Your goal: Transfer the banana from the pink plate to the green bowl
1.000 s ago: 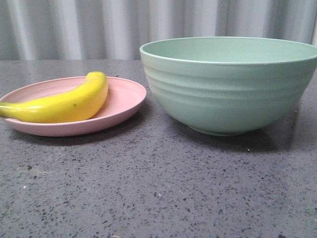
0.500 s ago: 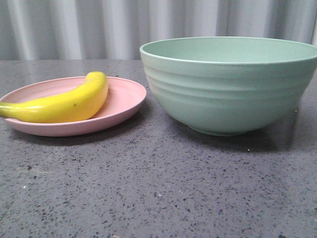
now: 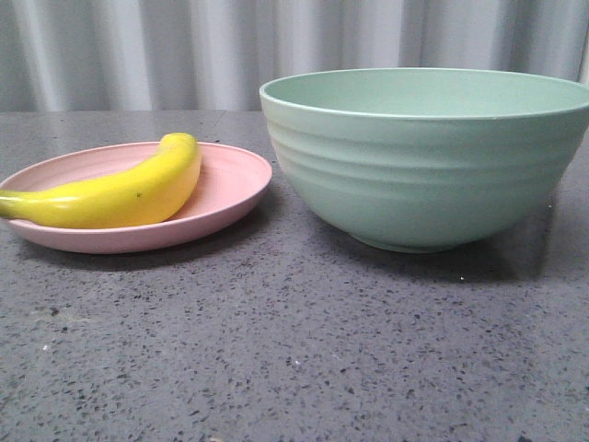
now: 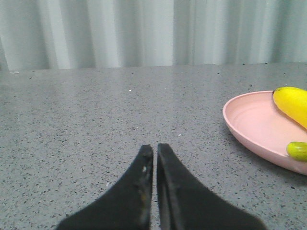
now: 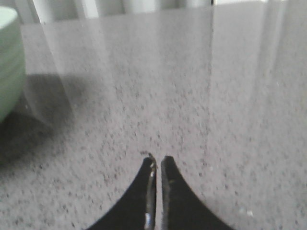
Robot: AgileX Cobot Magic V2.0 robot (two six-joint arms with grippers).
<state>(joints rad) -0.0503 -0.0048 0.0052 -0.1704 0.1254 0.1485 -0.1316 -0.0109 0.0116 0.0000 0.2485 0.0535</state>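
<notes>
Speckled grey table [image 3: 294,350]: banana [image 3: 120,189] on pink plate [image 3: 230,180], beside green bowl [image 3: 423,175].

The right gripper [image 5: 156,160] has its fingertips closed together over the speckled grey table [image 5: 192,96], well apart from the green bowl [image 5: 9,62]

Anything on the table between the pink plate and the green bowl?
Nothing: in the front view only a bare strip of speckled table separates the pink plate from the green bowl.
</notes>
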